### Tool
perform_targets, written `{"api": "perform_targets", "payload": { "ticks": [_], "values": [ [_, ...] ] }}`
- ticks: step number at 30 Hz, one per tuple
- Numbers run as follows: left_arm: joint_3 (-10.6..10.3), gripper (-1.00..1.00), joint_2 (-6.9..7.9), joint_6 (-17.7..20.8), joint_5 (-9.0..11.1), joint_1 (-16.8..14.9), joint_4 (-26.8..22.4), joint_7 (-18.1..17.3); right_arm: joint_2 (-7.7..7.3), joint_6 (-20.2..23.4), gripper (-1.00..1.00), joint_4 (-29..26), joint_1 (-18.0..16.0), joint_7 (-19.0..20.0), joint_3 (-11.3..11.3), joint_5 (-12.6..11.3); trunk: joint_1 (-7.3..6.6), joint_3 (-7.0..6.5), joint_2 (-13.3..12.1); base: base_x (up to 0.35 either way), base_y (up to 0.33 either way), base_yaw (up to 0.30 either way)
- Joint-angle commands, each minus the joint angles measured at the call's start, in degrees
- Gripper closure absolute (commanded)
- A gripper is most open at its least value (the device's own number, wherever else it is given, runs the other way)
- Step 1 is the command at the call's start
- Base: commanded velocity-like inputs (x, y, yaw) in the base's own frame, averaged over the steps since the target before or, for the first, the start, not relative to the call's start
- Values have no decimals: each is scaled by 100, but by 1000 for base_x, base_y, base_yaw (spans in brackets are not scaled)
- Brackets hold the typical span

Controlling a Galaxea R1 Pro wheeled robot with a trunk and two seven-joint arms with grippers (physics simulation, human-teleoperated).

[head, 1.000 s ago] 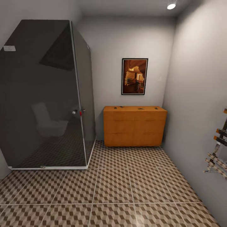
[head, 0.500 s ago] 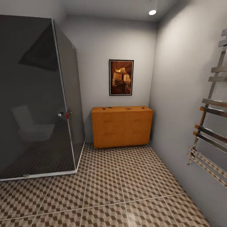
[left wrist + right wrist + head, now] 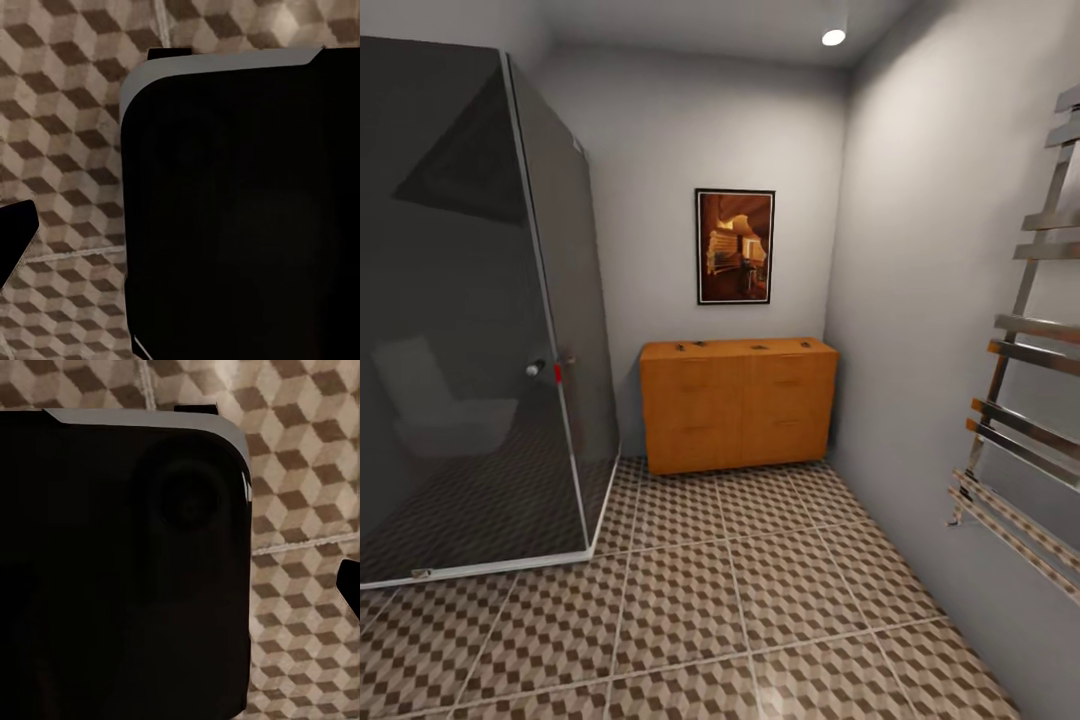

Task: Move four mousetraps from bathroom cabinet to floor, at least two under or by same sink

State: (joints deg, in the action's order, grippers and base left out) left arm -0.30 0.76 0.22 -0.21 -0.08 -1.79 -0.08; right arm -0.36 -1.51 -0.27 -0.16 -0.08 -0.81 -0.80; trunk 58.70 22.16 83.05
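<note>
The orange-brown cabinet [image 3: 738,403] stands at twelve o'clock against the far wall, with small dark mousetraps [image 3: 690,346] on its flat top. The tiled bathroom floor [image 3: 760,590] lies open between. Best drive straight, keeping off the glass shower enclosure [image 3: 470,320] at ten o'clock and the towel rail [image 3: 1025,400] at three. Finger state: cannot tell.

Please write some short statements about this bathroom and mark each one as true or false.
1. The cabinet stands against the far wall. True.
2. Small dark objects lie on top of the cabinet. True; too small to identify.
3. The picture hangs above the shower. False: it hangs above the cabinet.
4. The shower cabin has clear, bright glass. False: its glass is dark.
5. A metal towel rack is on the right wall. True.
</note>
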Motion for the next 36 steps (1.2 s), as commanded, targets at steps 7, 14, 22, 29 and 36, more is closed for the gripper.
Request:
{"api": "perform_targets", "payload": {
  "ticks": [7,14,22,29,36],
  "values": [
    [-4,-100,2,36,-7,-1,-50,-1,-2,-16,-100,1,-3,-1,-7,-4,3,5,3,288,0,-6],
    [-5,-100,-1,50,-6,-1,-82,-1,-6,-16,-100,1,-4,-1,-7,0,3,5,3,311,0,-1],
    [-5,-100,-5,56,-6,-1,-105,-1,-5,-16,-100,1,-3,-1,-7,0,3,5,3,317,0,0],
    [-5,-100,-6,57,-6,-1,-109,-1,-1,-16,-100,1,-2,-1,-7,0,3,5,3,319,0,0],
    [-5,-100,-6,57,-6,-1,-111,-1,1,-16,-100,1,-3,-1,-7,0,3,5,3,319,0,0]
  ]
}}
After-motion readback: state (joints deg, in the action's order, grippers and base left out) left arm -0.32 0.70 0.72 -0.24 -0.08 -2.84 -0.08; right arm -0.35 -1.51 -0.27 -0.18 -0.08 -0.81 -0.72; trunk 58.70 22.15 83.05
